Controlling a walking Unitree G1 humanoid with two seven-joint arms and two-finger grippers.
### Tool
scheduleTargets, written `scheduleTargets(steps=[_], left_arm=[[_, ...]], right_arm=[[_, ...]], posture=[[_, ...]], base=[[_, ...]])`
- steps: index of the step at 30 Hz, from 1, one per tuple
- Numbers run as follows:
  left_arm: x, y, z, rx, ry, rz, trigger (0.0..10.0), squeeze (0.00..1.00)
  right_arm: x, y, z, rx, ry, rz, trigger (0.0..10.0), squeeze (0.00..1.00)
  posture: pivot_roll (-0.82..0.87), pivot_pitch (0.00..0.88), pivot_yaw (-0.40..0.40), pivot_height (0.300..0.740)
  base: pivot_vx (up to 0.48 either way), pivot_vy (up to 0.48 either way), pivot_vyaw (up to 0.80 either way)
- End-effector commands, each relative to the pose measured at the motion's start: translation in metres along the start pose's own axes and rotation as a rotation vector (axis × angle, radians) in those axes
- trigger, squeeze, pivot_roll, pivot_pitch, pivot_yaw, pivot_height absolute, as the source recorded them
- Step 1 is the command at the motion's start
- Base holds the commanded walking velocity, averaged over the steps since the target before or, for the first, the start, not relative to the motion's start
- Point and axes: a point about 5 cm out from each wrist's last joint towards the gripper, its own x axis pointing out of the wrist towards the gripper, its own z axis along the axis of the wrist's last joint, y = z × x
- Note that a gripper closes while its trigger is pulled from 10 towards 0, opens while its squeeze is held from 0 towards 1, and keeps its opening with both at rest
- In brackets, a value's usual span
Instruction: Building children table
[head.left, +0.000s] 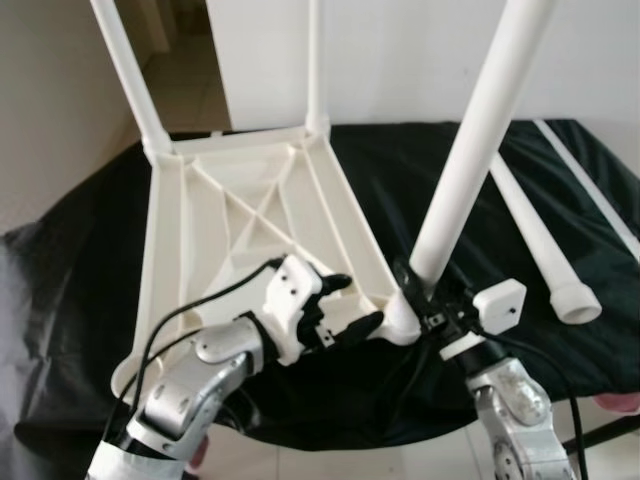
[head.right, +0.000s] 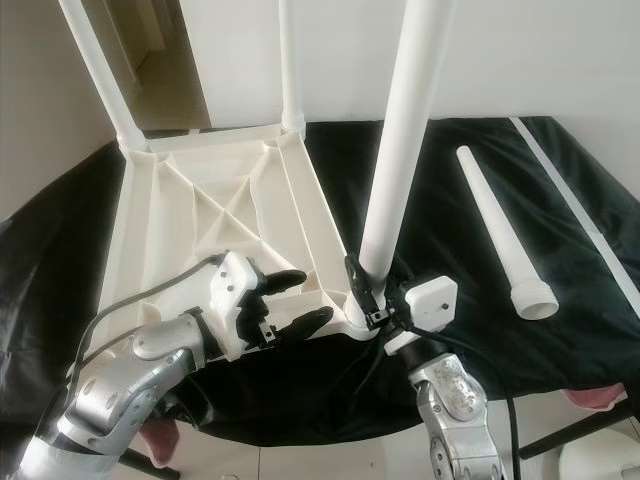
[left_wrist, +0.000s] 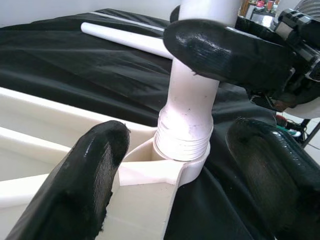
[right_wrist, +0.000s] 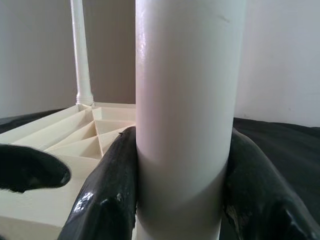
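Note:
A white plastic table top (head.left: 250, 210) lies upside down on a black cloth. A long white leg (head.left: 470, 150) stands tilted in the top's near right corner socket (left_wrist: 165, 172), with some screw thread (left_wrist: 182, 142) showing above the socket. My right gripper (head.left: 415, 285) is shut on this leg just above the socket, its fingers (right_wrist: 110, 195) pressed on both sides. My left gripper (head.left: 345, 305) is open, its fingers (left_wrist: 95, 170) straddling the socket corner without squeezing it.
Two more legs (head.left: 125, 70) (head.left: 314, 60) stand upright in the far corners. A loose leg (head.left: 535, 235) lies on the black cloth (head.left: 420, 170) to the right, beside a thin white strip (head.left: 590, 190). A white wall rises behind.

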Motion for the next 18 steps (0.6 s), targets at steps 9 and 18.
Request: scheduleTargets(steps=[9, 18], left_arm=[[-0.001, -0.001, 0.005, 0.016, -0.006, -0.050, 10.0, 0.00], [0.000, -0.002, 0.006, 0.011, -0.012, -0.055, 10.0, 0.00]], right_arm=[[-0.009, -0.030, -0.034, -0.053, 0.194, -0.261, 10.0, 0.00], [-0.004, -0.041, -0.035, -0.101, 0.178, -0.462, 10.0, 0.00]], posture=[[-0.04, 0.069, 0.024, 0.740], [-0.04, 0.064, 0.018, 0.740]], base=[[0.000, 0.000, 0.00], [0.000, 0.000, 0.00]])
